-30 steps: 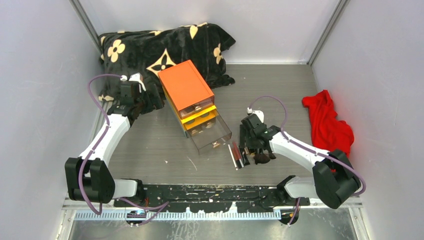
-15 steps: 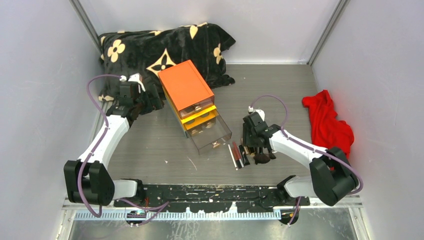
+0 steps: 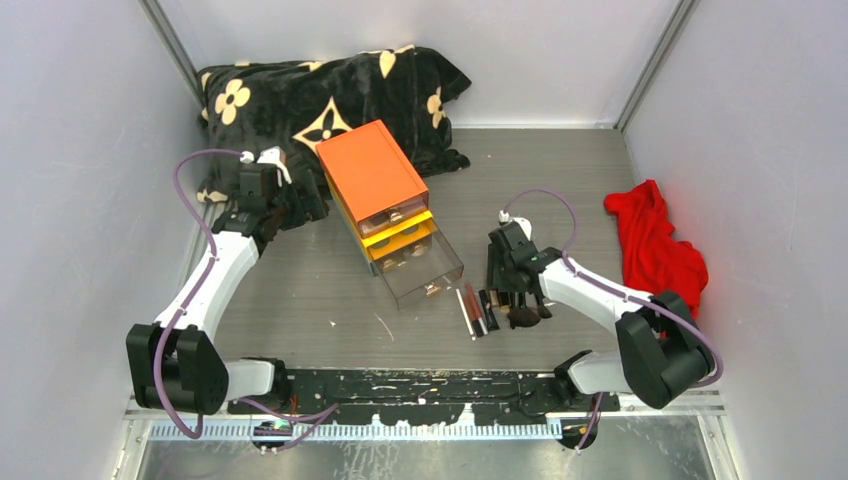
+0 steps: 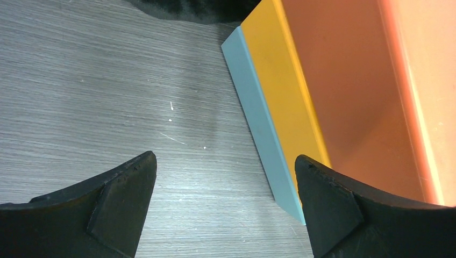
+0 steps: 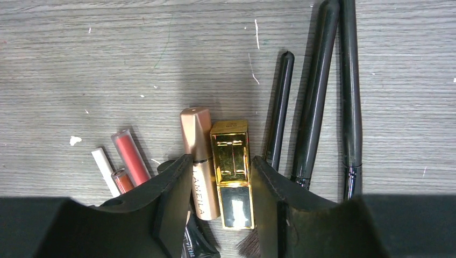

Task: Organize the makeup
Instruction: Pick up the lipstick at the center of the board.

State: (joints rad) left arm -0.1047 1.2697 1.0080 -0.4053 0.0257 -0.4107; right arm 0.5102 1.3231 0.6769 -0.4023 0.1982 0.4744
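Note:
The makeup lies in a small heap on the table right of the open drawer. In the right wrist view a gold lipstick (image 5: 232, 161) and a rose-gold tube (image 5: 197, 140) lie side by side between the fingers of my right gripper (image 5: 221, 172), which is shut on the pair while they rest on the table. Slim black brush handles (image 5: 314, 107) lie just right of the fingers, and a red tube (image 5: 130, 156) and a white stick (image 5: 104, 166) lie to the left. From above, the right gripper (image 3: 505, 296) is over the heap. My left gripper (image 4: 226, 166) stands open and empty beside the box.
The orange-topped box (image 3: 372, 170) has its clear middle drawer (image 3: 425, 270) pulled out toward the makeup. A black flowered blanket (image 3: 320, 95) lies at the back left. A red cloth (image 3: 655, 245) lies by the right wall. The box's side (image 4: 279, 107) is close to my left fingers.
My right gripper has come down a little onto the heap and its jaws have narrowed round the gold lipstick and rose-gold tube. The left arm has hardly moved.

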